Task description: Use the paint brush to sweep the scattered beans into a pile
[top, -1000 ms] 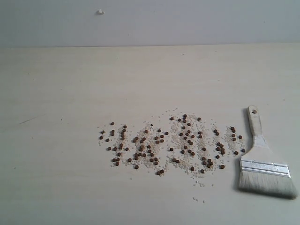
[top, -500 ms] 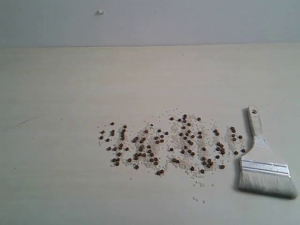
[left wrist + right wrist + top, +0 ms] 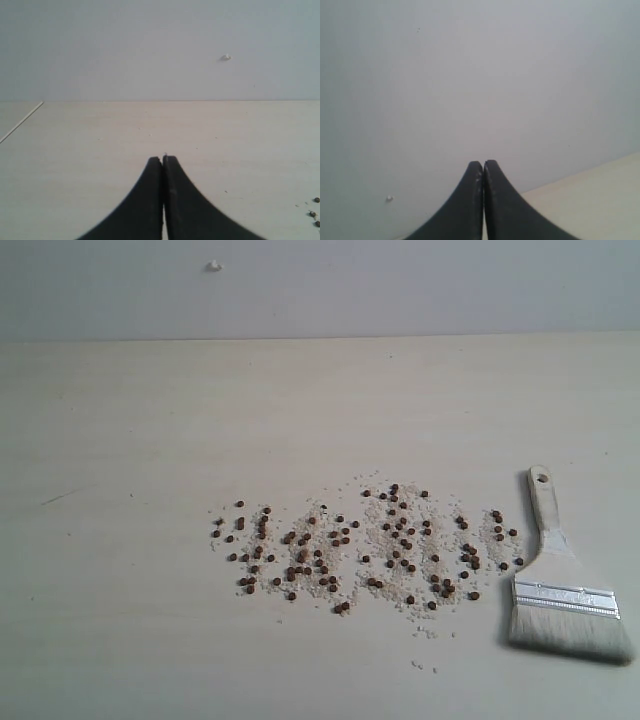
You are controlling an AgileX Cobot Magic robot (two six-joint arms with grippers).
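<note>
Dark reddish-brown beans (image 3: 365,545), mixed with whitish crumbs, lie scattered in a wide band across the middle of the pale table; there is no gathered pile. The paint brush (image 3: 560,580) lies flat just right of them, cream handle pointing away, silver ferrule and pale bristles toward the front. Neither gripper appears in the exterior view. My left gripper (image 3: 163,159) is shut and empty above bare table, with a few beans (image 3: 315,212) at the edge of its view. My right gripper (image 3: 483,163) is shut and empty, facing the grey wall.
The pale wooden table (image 3: 150,440) runs back to a grey wall (image 3: 400,285) carrying a small white knob (image 3: 213,265). The table's edge (image 3: 22,120) shows in the left wrist view.
</note>
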